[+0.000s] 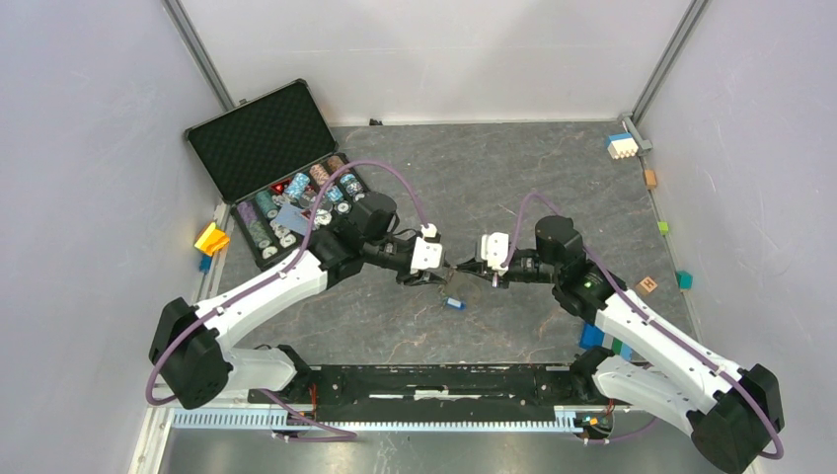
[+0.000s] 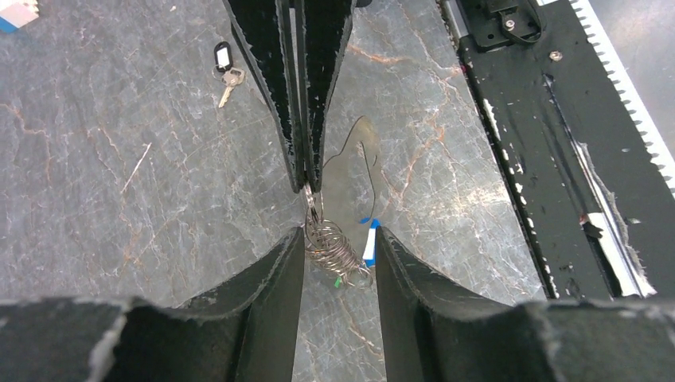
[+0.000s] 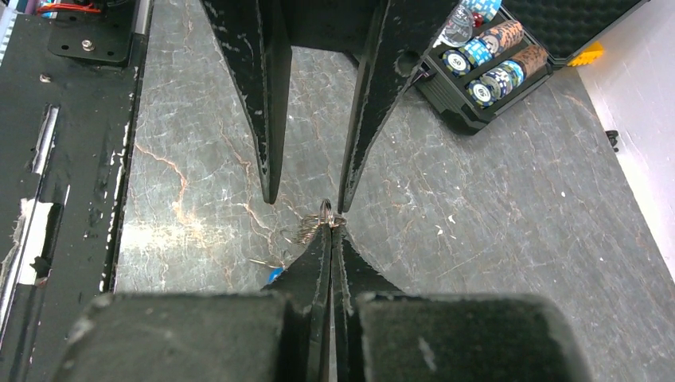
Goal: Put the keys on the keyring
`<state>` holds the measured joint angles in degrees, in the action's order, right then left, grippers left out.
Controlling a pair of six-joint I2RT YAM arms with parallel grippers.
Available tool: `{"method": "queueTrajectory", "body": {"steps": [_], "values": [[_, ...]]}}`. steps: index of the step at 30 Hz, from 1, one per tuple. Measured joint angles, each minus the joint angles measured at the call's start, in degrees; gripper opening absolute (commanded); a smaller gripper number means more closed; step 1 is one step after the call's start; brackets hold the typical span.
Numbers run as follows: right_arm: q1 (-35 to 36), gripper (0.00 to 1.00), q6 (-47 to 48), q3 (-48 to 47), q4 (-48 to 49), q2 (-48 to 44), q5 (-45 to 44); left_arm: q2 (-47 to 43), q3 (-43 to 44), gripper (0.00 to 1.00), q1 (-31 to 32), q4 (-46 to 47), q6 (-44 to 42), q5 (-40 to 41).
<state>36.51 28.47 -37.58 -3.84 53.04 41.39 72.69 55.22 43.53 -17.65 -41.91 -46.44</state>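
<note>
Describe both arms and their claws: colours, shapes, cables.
Both the left arm and right arm have white shells, black joints and a purple cable looping alongside. A white block sits at each wrist. The left claw and right claw have black, tapering fingers with scuffed, speckled edges.

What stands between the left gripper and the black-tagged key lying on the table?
Nothing visible does. The black-tagged key lies on bare table, apart from the shut right gripper. The open left gripper flanks the keyring, which hangs from the right gripper.
</note>
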Motion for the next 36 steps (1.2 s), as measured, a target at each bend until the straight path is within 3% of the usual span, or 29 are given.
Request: {"method": "queueTrajectory", "body": {"steps": [14, 30, 34, 36], "values": [[-2.2, 0.0, -4.2, 1.0, 4.0, 0.4, 2.7, 0.0, -3.5, 0.33, 0.0, 11.0, 4.1, 1.4], [-3.8, 0.0, -6.8, 1.8, 6.4, 1.2, 5.1, -0.3, -3.7, 0.02, 0.0, 12.2, 5.5, 1.0], [-3.9, 0.0, -6.8, 1.9, 6.4, 1.2, 5.6, -0.3, -3.7, 0.02, -0.1, 12.2, 5.8, 1.0], [-3.9, 0.07, -6.6, 1.9, 6.3, 1.2, 5.6, -0.3, -3.7, 0.02, -0.1, 12.0, 5.8, 1.0]]}}
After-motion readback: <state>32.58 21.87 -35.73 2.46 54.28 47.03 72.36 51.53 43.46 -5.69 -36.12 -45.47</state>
